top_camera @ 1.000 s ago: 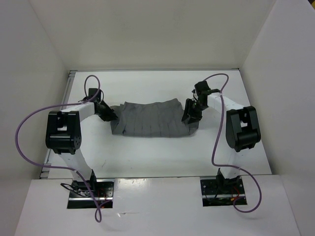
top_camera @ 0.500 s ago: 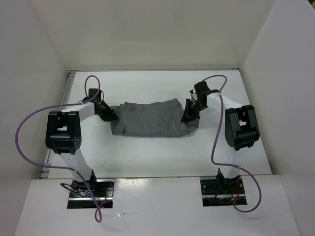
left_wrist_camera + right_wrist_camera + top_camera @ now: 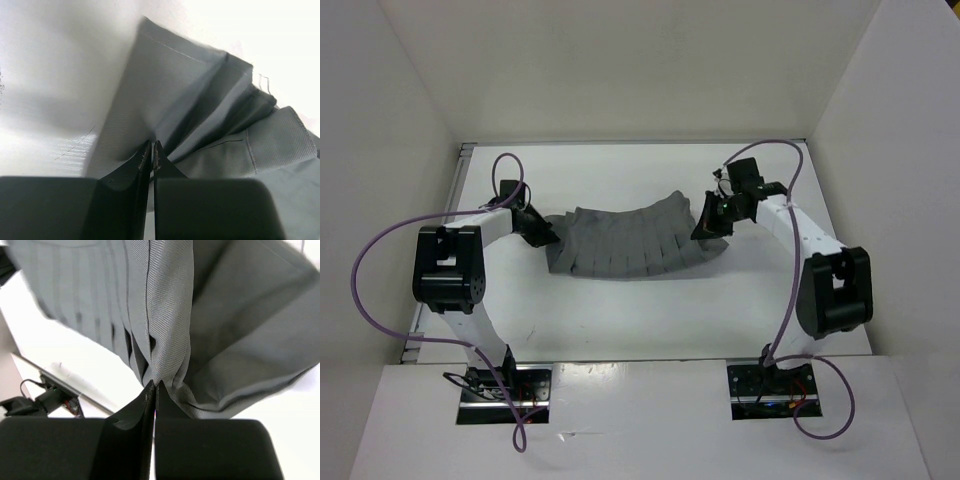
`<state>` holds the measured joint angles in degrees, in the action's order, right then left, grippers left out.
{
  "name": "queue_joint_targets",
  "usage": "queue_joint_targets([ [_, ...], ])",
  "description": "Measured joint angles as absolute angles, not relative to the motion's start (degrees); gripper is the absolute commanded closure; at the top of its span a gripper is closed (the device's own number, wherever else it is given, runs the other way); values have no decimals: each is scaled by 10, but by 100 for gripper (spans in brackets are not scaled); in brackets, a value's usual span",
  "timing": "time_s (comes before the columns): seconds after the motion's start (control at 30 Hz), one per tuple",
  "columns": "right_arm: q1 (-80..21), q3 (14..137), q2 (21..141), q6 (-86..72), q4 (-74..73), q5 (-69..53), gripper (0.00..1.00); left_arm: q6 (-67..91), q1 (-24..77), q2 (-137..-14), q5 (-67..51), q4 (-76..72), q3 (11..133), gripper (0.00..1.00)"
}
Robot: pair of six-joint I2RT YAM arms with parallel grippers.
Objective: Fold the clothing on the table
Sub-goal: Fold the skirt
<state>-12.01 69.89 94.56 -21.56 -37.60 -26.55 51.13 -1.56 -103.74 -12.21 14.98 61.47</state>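
Note:
The clothing (image 3: 625,242), a grey pleated garment, lies across the middle of the white table (image 3: 620,315), its right end raised and its body bowed. My left gripper (image 3: 548,238) sits low at the garment's left edge. In the left wrist view, it (image 3: 151,149) is shut on a fold of the clothing (image 3: 200,100). My right gripper (image 3: 706,222) holds the right edge above the table. The right wrist view shows it (image 3: 154,386) shut on a bunched pleat of the clothing (image 3: 165,315), which hangs from the fingertips.
White walls (image 3: 410,110) close in the table on the left, back and right. Purple cables (image 3: 380,250) loop off both arms. The two arm bases (image 3: 500,385) stand at the near edge. A dark mount with wires (image 3: 47,397) shows at lower left in the right wrist view.
My right gripper has closed on the garment's right edge and lifted it up and to the right, bowing the cloth. The left jaws have closed tighter; the left arm has stayed in place.

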Motion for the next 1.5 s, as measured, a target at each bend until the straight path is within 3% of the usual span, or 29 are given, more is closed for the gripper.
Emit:
queue_joint_targets([
  [0.2, -124, 677, 858, -221, -410, -254, 100, 511, -16, -1040, -122, 150, 615, 91],
  [0.43, -138, 602, 845, -260, -480, -222, 100, 511, -16, -1040, -122, 150, 615, 91],
  [0.77, -249, 564, 765, -325, -578, -186, 100, 511, -16, -1044, -122, 150, 615, 92],
  [0.83, -252, 560, 762, -328, -602, -184, 83, 512, -16, -1048, -122, 150, 615, 92],
  [1.0, -253, 599, 762, -342, -673, -125, 65, 512, -16, -1050, -125, 150, 618, 75],
  [1.07, -253, 648, 759, -355, -682, -102, 63, 511, -16, -1048, -128, 150, 620, 68],
  [1.17, -253, 679, 737, -368, -664, -96, 63, 510, -16, -1026, -132, 155, 623, 66],
  [1.3, -253, 613, 736, -381, -644, -99, 63, 506, -11, -960, -146, 162, 637, 66],
  [1.5, -253, 573, 848, -387, -621, -92, 63, 492, 19, -870, -187, 147, 666, 65],
])
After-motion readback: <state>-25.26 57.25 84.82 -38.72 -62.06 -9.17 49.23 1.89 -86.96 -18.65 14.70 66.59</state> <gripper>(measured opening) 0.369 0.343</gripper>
